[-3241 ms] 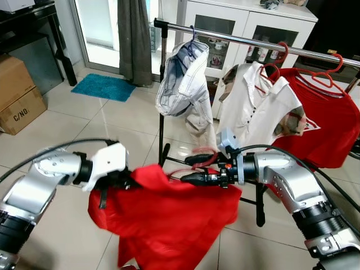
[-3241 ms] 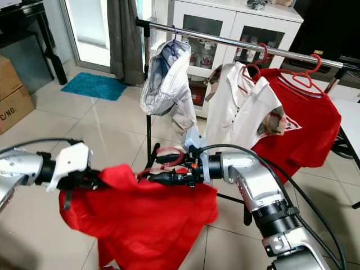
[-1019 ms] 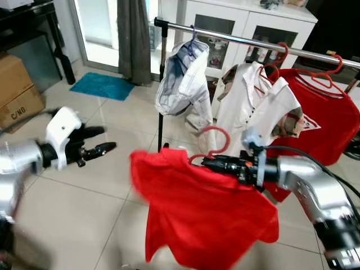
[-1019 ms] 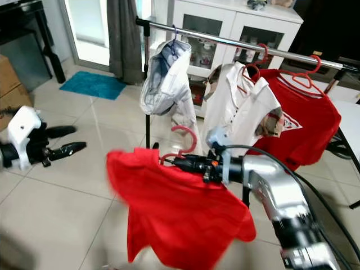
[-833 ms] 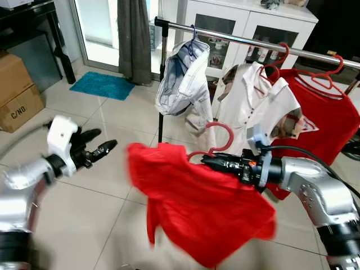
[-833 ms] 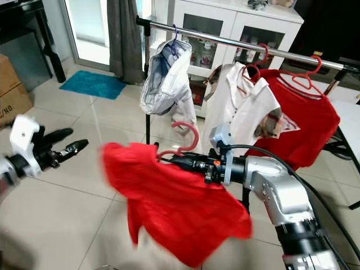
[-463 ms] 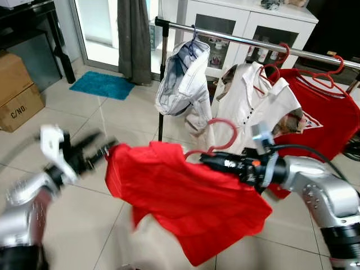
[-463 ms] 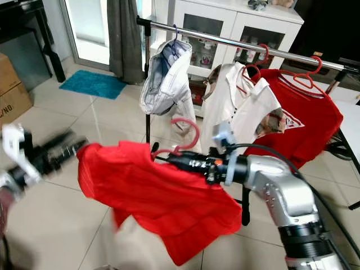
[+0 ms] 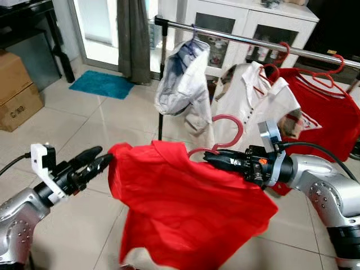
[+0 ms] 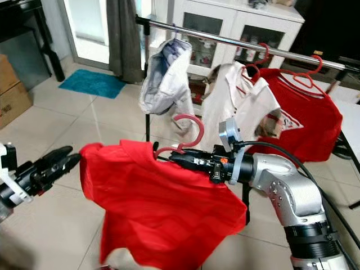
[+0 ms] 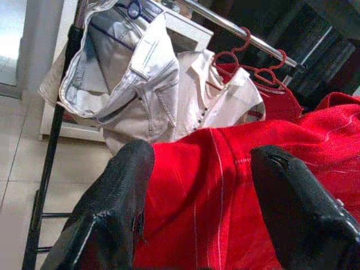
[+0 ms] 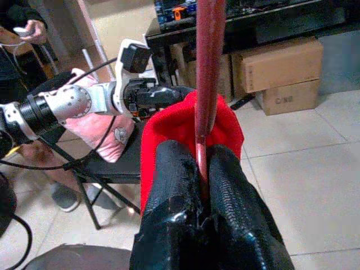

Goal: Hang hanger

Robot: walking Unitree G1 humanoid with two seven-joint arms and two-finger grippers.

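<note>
Our right gripper [image 9: 209, 158] is clamped on the red hanger [image 9: 225, 128], which carries a red shirt [image 9: 191, 208]. Our left gripper [image 9: 101, 160], fingers apart, sits just beside the shirt's edge, below the rail [image 9: 253, 42].

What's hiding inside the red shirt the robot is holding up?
A pink hanger. Its hook and neck stick up out of the red shirt, and the right gripper is shut on the neck. The hanger's arms are covered by the cloth. The left gripper is open beside the shirt's shoulder.
</note>
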